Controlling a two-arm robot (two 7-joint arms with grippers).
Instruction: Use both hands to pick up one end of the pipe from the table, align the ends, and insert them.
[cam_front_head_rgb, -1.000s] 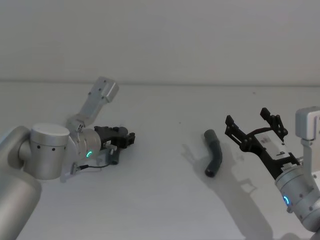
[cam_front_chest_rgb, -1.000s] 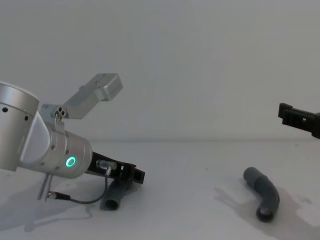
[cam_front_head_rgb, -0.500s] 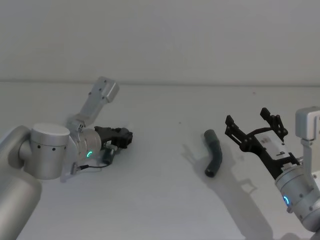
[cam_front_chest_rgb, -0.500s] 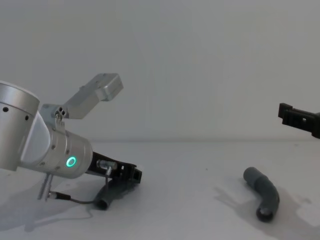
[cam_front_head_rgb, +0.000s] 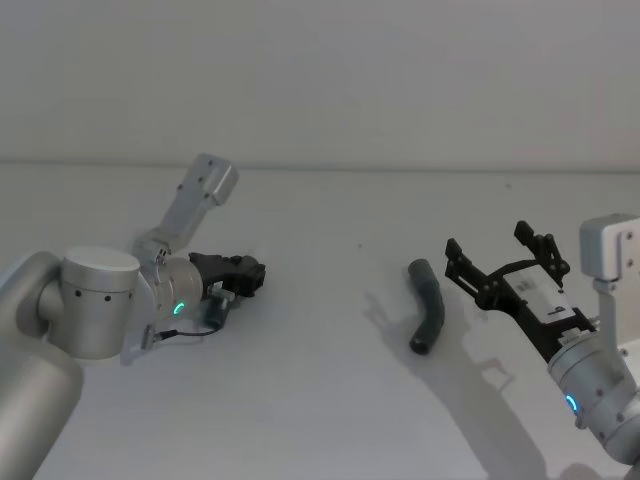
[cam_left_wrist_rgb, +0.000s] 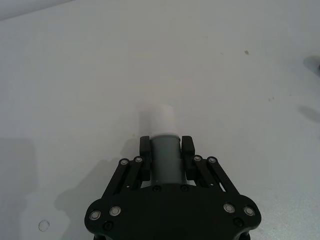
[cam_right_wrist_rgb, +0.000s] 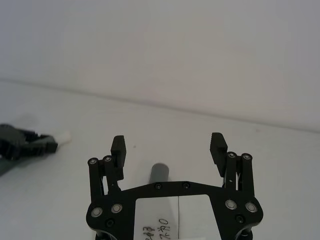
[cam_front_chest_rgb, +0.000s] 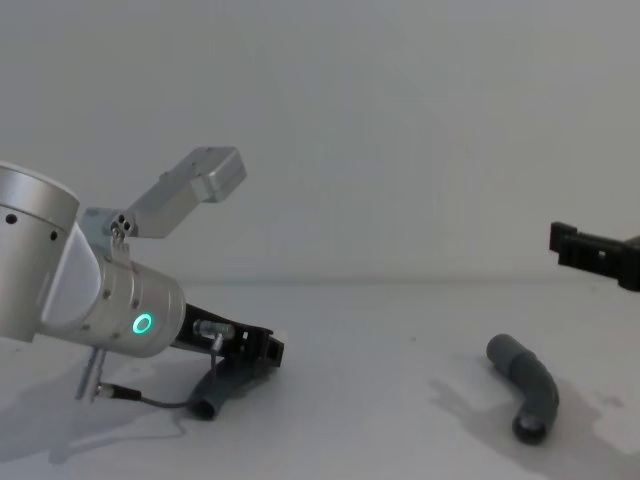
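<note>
The black two-fingered left gripper (cam_front_head_rgb: 248, 276) sits low over the plain matte white table (cam_front_head_rgb: 320, 410) on the robot's left side. Its silver cylindrical left wrist (cam_front_chest_rgb: 128, 312) slopes down toward the surface, with a green ring light showing. The fingers are clamped on a short dark grey plastic white-tipped tube piece (cam_left_wrist_rgb: 165, 161). In the left wrist view the serrated pads press both sides of the grey barrel, and the narrow white tip (cam_left_wrist_rgb: 161, 119) juts out past them. In the chest view the held piece hangs tilted under the gripper, its lower open end at the table; I cannot tell whether it touches.

The black right gripper (cam_front_head_rgb: 492, 252) hovers raised on the robot's right side, pointing forward and inward, its fingers spread wide with nothing between them. A bent dark grey plastic elbow tube (cam_front_head_rgb: 428, 305) lies flat on the table near it, apart from the fingers. In the right wrist view its round end sits beyond the gap between the open fingers
</note>
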